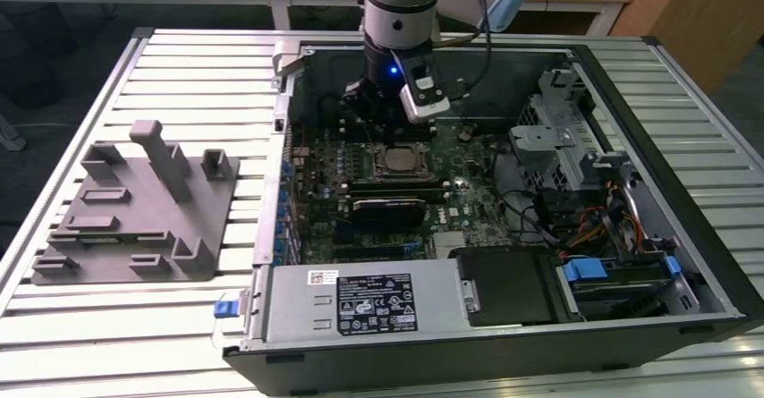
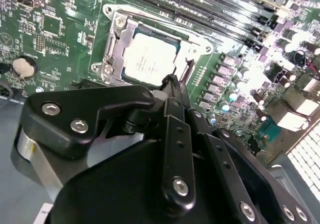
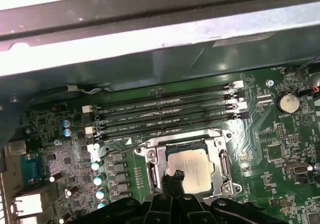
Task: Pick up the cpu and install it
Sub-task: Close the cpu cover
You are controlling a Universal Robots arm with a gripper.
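Note:
The cpu (image 1: pixel 395 159) lies flat inside the square socket frame (image 2: pixel 114 53) on the green motherboard, silvery top up. In both wrist views the cpu (image 2: pixel 149 58) (image 3: pixel 192 168) sits level within the frame (image 3: pixel 152 156). My gripper (image 1: pixel 379 125) hangs just behind the socket in the exterior view. Its black fingers are drawn together with nothing between them. Their tip (image 2: pixel 172 81) (image 3: pixel 172 176) stands over the cpu's edge, and I cannot tell whether it touches.
The open computer case (image 1: pixel 668 237) walls in the motherboard. Memory slots (image 3: pixel 165 116) run beside the socket, and a black block (image 1: pixel 388 208) lies in front of it. A drive cage (image 1: pixel 561 139) and cables stand on the exterior view's right. A grey plastic fixture (image 1: pixel 131 210) rests on the slatted table.

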